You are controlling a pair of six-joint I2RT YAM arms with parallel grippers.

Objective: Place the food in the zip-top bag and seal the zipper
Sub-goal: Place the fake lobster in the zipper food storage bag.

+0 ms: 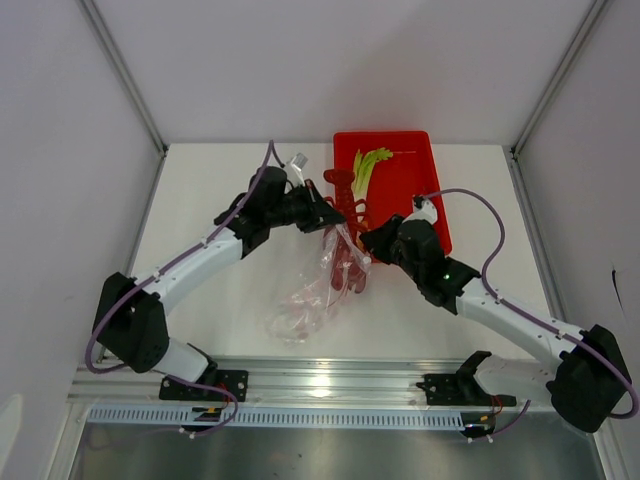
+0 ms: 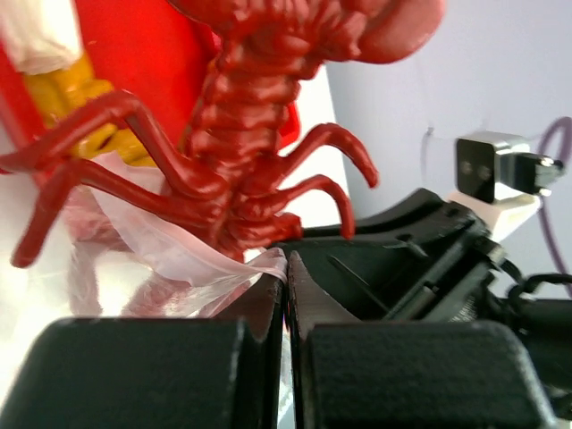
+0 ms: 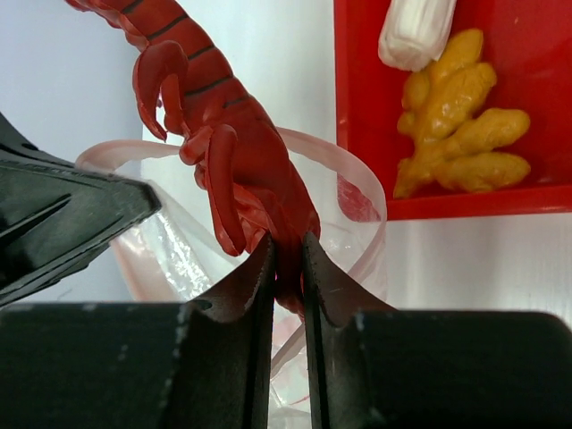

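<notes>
Lobster gripped by right jaws, left jaws pinching bag over white table, white walls

Looks like a robot lab test cell. Plain white table boxed in by bare grey panels on metal posts. Two arms bolted to an aluminium rail at the near edge, purple cables looping along them, a small camera on a wrist.

White table, pale grey walls, aluminium rail
</notes>
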